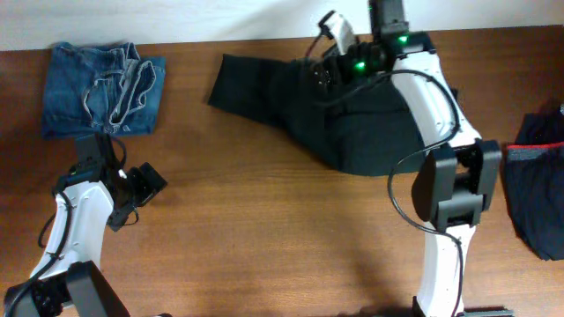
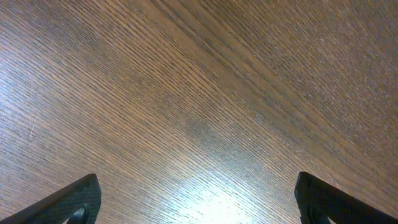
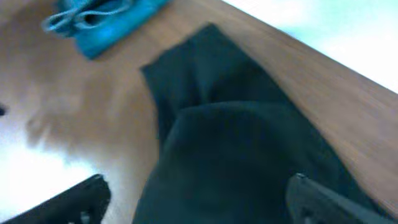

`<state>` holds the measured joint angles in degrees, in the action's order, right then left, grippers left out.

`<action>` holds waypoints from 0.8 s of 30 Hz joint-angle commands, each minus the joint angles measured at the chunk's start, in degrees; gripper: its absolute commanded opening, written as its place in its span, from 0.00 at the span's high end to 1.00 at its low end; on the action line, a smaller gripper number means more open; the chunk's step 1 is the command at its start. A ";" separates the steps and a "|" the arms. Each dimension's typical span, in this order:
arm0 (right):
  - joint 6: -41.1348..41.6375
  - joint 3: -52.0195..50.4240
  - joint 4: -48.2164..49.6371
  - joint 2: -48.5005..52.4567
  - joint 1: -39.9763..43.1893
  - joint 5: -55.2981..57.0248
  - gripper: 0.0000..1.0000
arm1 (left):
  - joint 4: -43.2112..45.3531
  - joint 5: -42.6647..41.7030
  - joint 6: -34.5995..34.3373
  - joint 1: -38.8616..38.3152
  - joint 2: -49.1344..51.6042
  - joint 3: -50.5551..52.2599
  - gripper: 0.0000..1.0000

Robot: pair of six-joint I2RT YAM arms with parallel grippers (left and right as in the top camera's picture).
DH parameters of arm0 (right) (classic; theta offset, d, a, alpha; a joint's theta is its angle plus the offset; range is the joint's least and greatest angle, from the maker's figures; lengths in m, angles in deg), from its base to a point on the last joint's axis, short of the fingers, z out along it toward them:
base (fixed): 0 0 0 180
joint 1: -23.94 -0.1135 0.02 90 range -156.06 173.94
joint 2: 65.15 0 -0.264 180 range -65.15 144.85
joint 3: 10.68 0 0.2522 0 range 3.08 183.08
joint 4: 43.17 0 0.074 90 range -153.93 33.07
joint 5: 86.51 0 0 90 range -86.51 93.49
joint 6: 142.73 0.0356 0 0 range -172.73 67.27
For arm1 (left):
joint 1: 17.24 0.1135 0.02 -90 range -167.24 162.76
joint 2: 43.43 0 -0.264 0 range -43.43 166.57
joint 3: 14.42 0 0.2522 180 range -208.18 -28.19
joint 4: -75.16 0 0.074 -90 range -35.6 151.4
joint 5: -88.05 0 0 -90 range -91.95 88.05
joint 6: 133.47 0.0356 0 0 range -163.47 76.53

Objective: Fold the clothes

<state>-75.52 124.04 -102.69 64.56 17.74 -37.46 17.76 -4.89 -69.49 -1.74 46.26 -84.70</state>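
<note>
Right up close to the left wrist camera are the two dark fingers [image 2: 74, 199] of the left tool [image 2: 196, 183]. Only their tips show, one in each bottom corner. They stand far apart, so this tool is open with nothing in it. Under it there is only the brown wooden tabletop [image 2: 199, 87]. From above, the left tool [image 1: 144, 183] sits over bare wood, near the blue jeans [image 1: 101, 88] but not touching them. The jeans lie bunched up in the far left corner.

The right wrist camera is blurry. The right tool [image 3: 198, 183] also shows only two finger tips at the bottom, wide apart, so it is open too and grips nothing. Below it lie the black trousers [image 3: 236, 143]. The blue jeans [image 3: 102, 18] are a fuzzy blue patch at the top, partly cut off.

From above, the black trousers [image 1: 291, 106] lie on the far side of the tabletop [image 1: 264, 229], near the middle. One part reaches out to the left. The right arm [image 1: 441, 176] hides some of them, and the right tool [image 1: 324, 72] is hard to make out against the dark cloth. You cannot tell the two legs apart. At the right edge lies a dark cloth with a red band [image 1: 539, 185], cut off there.
</note>
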 commanded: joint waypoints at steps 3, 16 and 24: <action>6.36 1.36 -1.22 2.80 0.35 5.20 0.01 | 0.11 -1.95 -0.48 0.13 0.48 -0.59 0.01; 33.14 2.01 -10.45 -1.97 13.51 21.29 0.01 | 12.41 -42.18 4.83 -13.68 0.50 -0.59 0.01; 27.67 1.95 -27.10 -1.86 21.44 21.09 0.01 | 44.04 -37.51 -8.57 -25.35 3.54 -0.59 0.01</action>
<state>-44.85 125.05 -127.72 65.45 39.71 -16.78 56.60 -44.27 -70.58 -25.12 47.29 -84.87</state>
